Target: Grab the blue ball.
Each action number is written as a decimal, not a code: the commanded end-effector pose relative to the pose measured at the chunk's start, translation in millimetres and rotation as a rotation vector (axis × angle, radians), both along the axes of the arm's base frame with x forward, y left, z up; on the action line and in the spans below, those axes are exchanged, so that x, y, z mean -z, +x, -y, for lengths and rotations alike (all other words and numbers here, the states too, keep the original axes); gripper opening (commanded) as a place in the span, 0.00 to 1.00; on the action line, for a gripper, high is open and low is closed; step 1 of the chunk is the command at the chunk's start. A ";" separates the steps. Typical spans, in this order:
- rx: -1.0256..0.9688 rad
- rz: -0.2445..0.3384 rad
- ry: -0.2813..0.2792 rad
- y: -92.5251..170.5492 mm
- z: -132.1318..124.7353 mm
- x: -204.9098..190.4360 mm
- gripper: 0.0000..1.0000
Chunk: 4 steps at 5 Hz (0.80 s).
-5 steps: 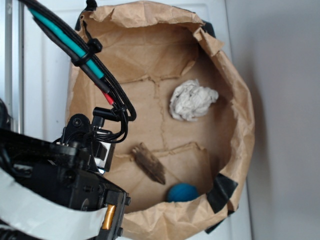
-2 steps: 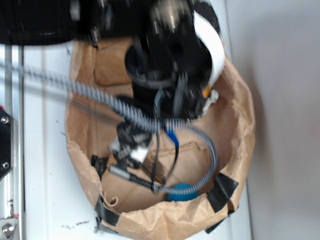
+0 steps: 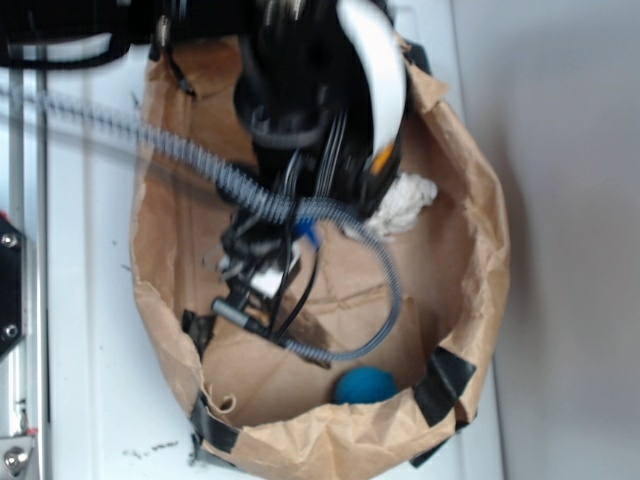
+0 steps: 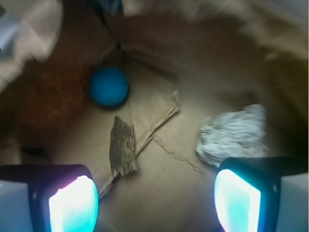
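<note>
The blue ball (image 3: 363, 385) is a small teal-blue ball lying on the floor of a brown paper-lined bin (image 3: 480, 250), near its front wall. In the wrist view the ball (image 4: 108, 86) sits far ahead and left of centre. My gripper (image 4: 154, 203) is open and empty, with its two glowing cyan pads (image 4: 72, 205) wide apart above bare paper, well short of the ball. In the exterior view the blurred black arm (image 3: 320, 110) hangs over the bin's upper middle, and the jaws cannot be made out there.
A crumpled white paper wad (image 4: 234, 133) lies just ahead of the right pad and is half hidden by the arm in the exterior view (image 3: 405, 205). A strip of bark (image 4: 123, 145) lies between gripper and ball. Cables and a coiled hose (image 3: 230, 185) dangle into the bin.
The arm has swung from the bin's lower left to over its upper middle, then shifted slightly toward the top. The ball and the paper wad have not moved.
</note>
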State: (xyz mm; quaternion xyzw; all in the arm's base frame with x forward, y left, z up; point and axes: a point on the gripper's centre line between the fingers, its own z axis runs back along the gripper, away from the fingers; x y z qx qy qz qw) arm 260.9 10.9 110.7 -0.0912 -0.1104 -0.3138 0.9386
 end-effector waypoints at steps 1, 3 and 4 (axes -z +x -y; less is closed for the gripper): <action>0.113 0.042 0.040 23.6 48.7 24.9 1.00; 0.173 0.034 -0.022 32.6 72.4 49.3 1.00; 0.177 0.066 -0.115 23.8 79.2 64.9 1.00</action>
